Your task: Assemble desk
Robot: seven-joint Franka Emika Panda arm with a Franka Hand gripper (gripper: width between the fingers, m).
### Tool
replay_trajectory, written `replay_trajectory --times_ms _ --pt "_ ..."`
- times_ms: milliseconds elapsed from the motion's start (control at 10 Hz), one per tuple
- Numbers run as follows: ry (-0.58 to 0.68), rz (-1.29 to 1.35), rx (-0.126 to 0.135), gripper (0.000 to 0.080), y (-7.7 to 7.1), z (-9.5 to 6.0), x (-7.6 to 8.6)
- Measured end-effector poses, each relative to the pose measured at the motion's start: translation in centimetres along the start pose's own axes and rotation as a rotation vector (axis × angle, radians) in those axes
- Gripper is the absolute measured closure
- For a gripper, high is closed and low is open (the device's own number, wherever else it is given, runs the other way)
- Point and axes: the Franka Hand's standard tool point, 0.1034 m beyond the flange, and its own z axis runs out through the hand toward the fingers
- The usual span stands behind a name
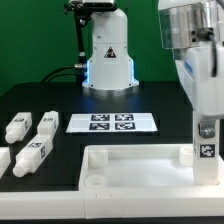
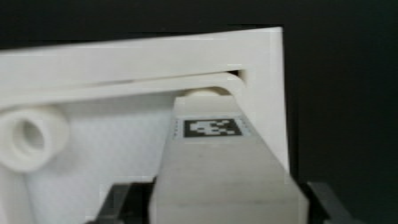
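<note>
From my screen the black table [image 1: 40, 95] has the marker board [image 1: 112, 123] lying flat around the middle. The desk top [image 1: 135, 152] sits along the near edge, running toward the near corner on the exterior view's right. Three loose legs [image 1: 18, 127] [image 1: 46, 125] [image 1: 33, 155] lie on their sides, close together, by the edge on the exterior view's left. Another white bit [image 1: 3, 160] is cut off there, can't tell what it is. The arm's base [image 1: 108, 60] stands at the far edge.
</note>
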Motion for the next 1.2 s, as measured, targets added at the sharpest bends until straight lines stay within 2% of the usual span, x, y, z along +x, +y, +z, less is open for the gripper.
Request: replay_trajectory --times_ms 100,200,300,400,500,600,700,800,1200 --pt "-0.016 0.205 0.011 0.0515 -0.07 0.07 -0.33" --pt "-0.018 0.301 0.018 0.0514 -0.09 0.10 -0.51" --pt "-0.018 0.273 0.019 0.0514 -0.10 0.10 -0.47" --pt "-0.018 0.244 0.018 0.0435 -0.09 0.12 -0.49" --pt "-0.012 0.162 0.017 0.0435 -0.09 0.14 -0.46" --pt "-0.009 -0.031 0.012 0.0260 -0.17 0.17 -0.56" --pt "-0.013 -0.212 -0.001 0.0260 -0.14 0.22 -0.88" --pt "-0.017 -0.252 -0.016 0.0165 0.17 0.28 -1.28" --pt "-0.017 -0.612 -0.011 0.0150 0.00 0.25 -0.89"
